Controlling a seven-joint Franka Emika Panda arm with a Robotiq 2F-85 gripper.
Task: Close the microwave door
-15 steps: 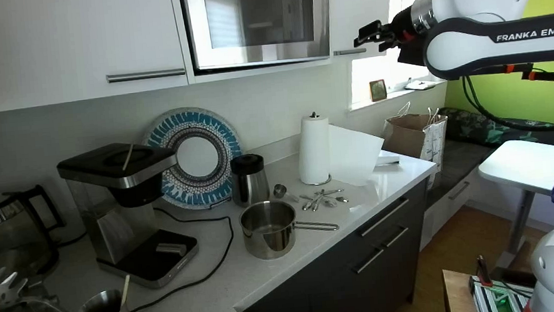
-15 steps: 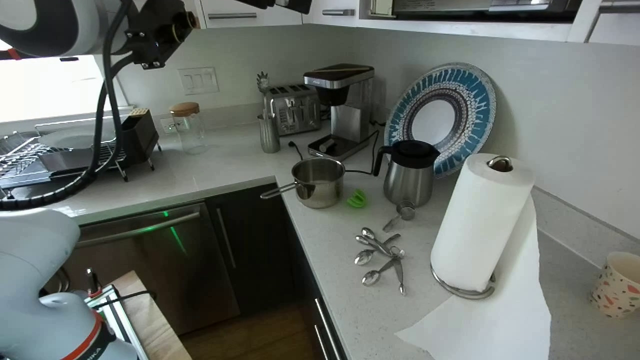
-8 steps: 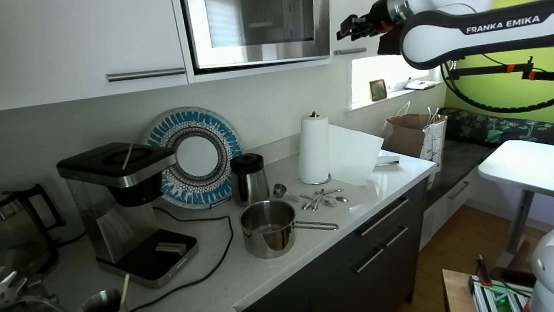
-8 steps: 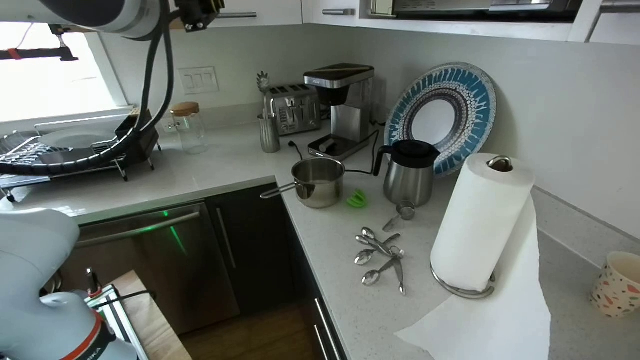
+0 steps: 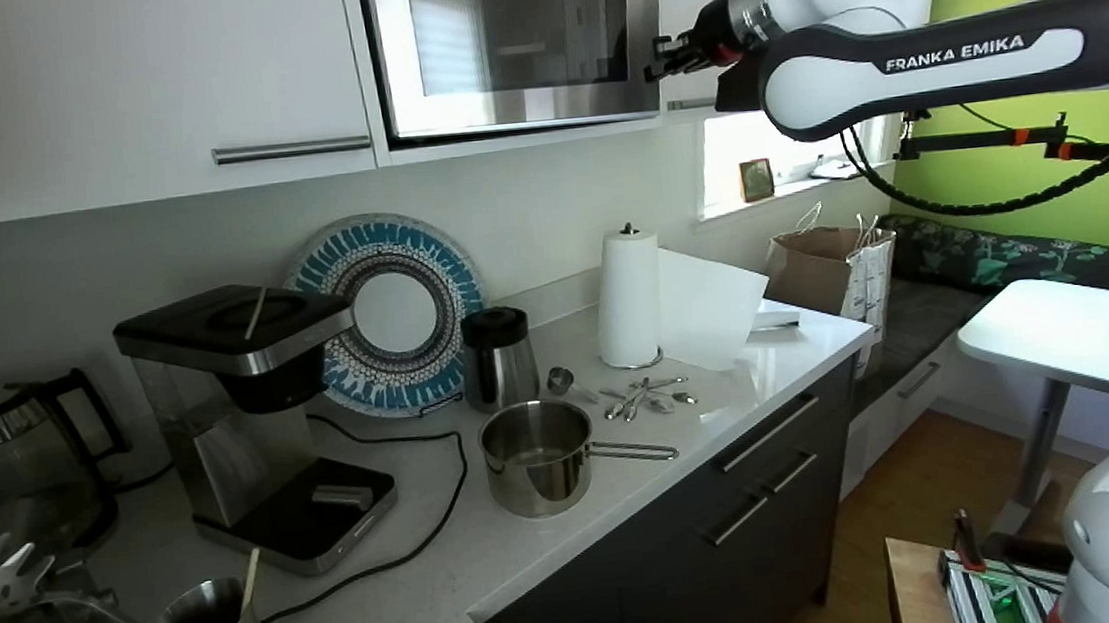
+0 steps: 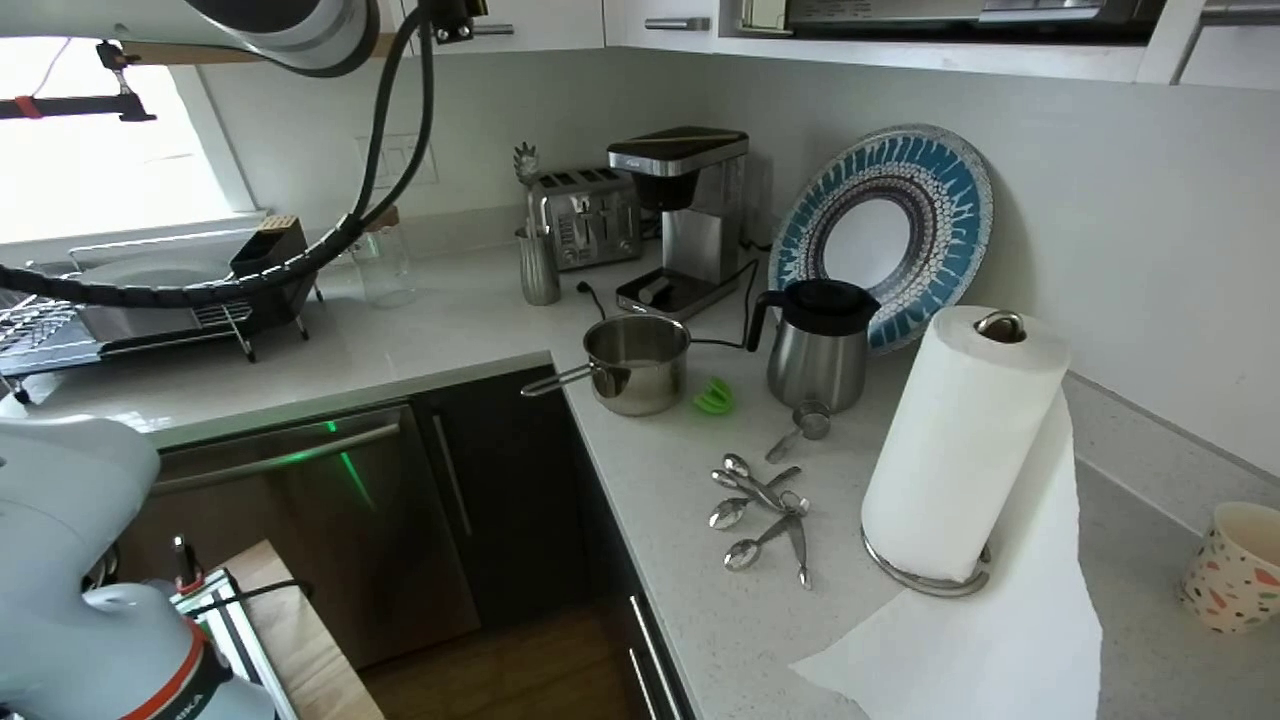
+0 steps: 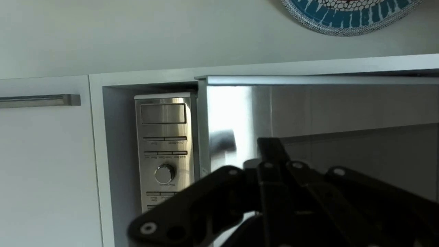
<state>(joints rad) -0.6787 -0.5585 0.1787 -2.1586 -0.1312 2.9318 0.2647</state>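
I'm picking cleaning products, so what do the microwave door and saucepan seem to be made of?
Microwave door: probably glossy dark glass in a silvery metal frame, likely steel; both show reflections. Saucepan: likely polished stainless steel, judging by its silvery, mirror-like wall.

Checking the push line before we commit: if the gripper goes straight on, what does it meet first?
Most likely the front of the microwave door, around where its silver frame borders the dark glass. In the wrist view the gripper points that way; the gap, if any, is unclear.

The microwave door (image 5: 520, 28) is silver and charcoal, the plate (image 6: 870, 238) blue-patterned, the cup (image 6: 1234, 575) apparently coral-flecked.
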